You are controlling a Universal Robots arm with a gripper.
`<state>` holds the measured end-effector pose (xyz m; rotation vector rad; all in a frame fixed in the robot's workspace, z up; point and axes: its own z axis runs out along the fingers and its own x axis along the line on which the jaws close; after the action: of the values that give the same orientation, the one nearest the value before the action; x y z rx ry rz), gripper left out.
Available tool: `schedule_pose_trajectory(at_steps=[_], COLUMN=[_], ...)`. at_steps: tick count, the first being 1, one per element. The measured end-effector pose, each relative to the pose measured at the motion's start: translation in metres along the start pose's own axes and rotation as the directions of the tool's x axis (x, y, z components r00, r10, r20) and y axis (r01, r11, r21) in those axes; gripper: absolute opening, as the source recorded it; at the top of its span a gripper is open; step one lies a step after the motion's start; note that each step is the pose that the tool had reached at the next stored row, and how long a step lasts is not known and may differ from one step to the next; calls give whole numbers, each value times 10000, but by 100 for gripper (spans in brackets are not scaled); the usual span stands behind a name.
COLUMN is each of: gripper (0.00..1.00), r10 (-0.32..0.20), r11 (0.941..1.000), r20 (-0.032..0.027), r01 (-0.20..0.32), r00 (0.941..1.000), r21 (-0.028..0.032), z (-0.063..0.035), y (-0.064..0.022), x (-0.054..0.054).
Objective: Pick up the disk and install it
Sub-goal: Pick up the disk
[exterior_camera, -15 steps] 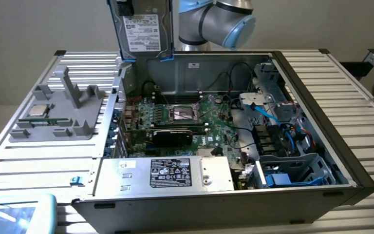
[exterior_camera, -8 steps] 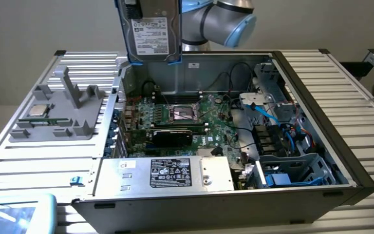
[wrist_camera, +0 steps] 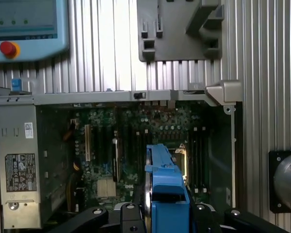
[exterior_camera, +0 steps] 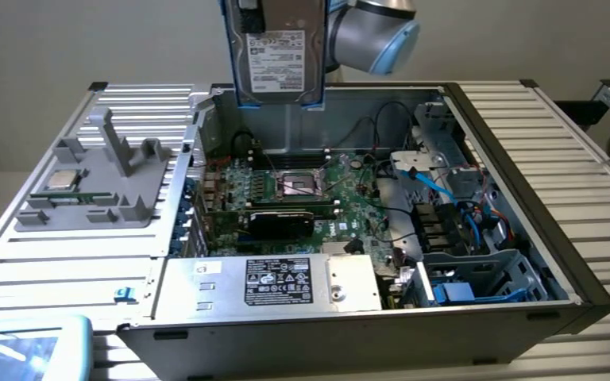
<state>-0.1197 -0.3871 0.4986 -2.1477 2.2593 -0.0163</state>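
Open computer case [exterior_camera: 337,341] had free air above but a crowded floor: motherboard [exterior_camera: 305,190], silver power box [exterior_camera: 273,282] on the near edge, loose blue cables [exterior_camera: 432,178] by the wall on the exterior view's right. The disk [exterior_camera: 276,59] hung upright over the case's far edge, gripper [wrist_camera: 165,216] clamped on its blue carrier. Risk judged: a lower corner could snag cables or the rim and twist in the grip, and the drive cage [exterior_camera: 496,274] looked tight.

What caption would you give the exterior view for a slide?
The arm holds the disk upright over the open computer case.
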Motion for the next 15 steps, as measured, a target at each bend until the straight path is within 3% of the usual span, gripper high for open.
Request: schedule_pose_trajectory(at_steps=[9,15], gripper=[37,37], r10=[-5,-7], r11=[10000,10000], r20=[-227,-266], r01=[5,8], r00=[9997,9996], r21=[12,13], z=[-29,-39], y=[-257,-400], x=[100,220])
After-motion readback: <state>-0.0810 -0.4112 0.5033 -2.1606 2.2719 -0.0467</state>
